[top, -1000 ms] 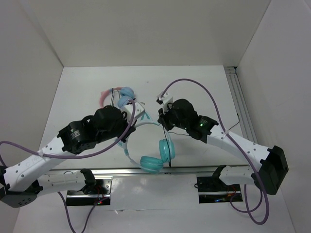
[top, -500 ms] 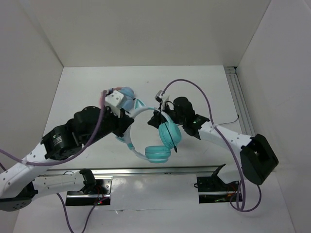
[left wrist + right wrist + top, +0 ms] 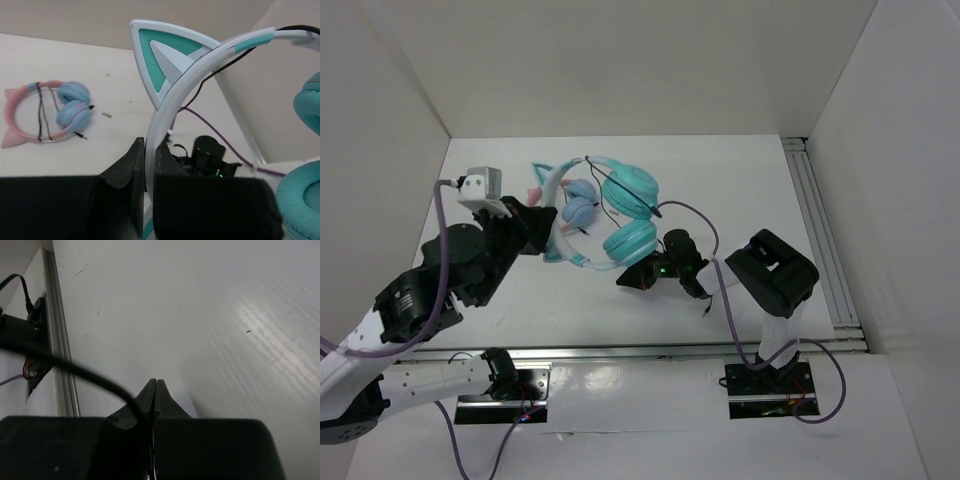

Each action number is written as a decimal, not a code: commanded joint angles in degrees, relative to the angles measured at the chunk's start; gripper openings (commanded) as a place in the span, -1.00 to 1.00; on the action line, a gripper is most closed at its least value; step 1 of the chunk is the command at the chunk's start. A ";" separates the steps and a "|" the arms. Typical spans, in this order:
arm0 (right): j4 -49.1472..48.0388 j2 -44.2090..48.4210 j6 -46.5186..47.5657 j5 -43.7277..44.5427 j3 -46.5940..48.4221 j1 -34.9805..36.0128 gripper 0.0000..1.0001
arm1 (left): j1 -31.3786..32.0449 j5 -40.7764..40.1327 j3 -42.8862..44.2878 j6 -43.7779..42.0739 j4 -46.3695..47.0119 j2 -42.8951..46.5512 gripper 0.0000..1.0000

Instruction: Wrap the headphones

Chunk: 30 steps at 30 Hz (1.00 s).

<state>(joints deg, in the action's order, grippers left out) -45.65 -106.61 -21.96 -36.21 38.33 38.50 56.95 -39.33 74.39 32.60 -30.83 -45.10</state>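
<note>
From above, the left gripper (image 3: 538,222) held the headphones (image 3: 630,186) by the headband. They were raised off the table (image 3: 750,190) and overlapped the pink headphones (image 3: 578,205), with the teal cups just to the right of that pink pair. The right gripper (image 3: 625,280) sat low, nearer the arm bases than the pink headphones and to their right, apart from the cups. Half a second earlier the headphones had hung closer to the arm bases, clear of the pink headphones. The right gripper had been right at a teal cup, and its arm had since folded back on itself.

In the left wrist view, the fingers (image 3: 136,165) were pressed tight on the white headband (image 3: 167,117), just below the cat ear (image 3: 165,55). The pink headphones lay flat on the table, well apart.

In the right wrist view, the fingers (image 3: 150,395) were fully together. The black cable (image 3: 75,371) swept in from the left and ended at them, so it looked pinched there, though it was blurred.

To wrap well, I judged the left gripper should hold the headband steady. The right gripper should keep the cable lightly taut and lay the turns side by side. Both should work clear of the pink headphones so the cable cannot snag them.
</note>
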 commanded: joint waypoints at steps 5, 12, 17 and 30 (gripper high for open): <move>-9.12 5.77 -2.05 6.29 -5.01 5.26 -1.00 | -6.92 -12.52 6.72 2.65 3.58 -12.17 -1.00; 7.83 22.45 2.53 25.28 -9.14 15.27 -1.00 | -22.92 -7.01 11.30 2.30 0.86 -24.75 -1.00; 23.57 32.15 4.28 35.67 -7.04 23.35 -1.00 | -34.16 -1.19 11.05 0.28 1.82 -29.86 -1.00; 43.79 40.78 12.01 40.51 9.21 31.64 -1.00 | -36.74 -3.91 6.73 2.22 1.04 -44.81 -1.00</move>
<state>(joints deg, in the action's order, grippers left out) -8.34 -67.68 -14.26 1.23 42.74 69.76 20.10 -41.63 80.25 33.30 -33.30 -90.28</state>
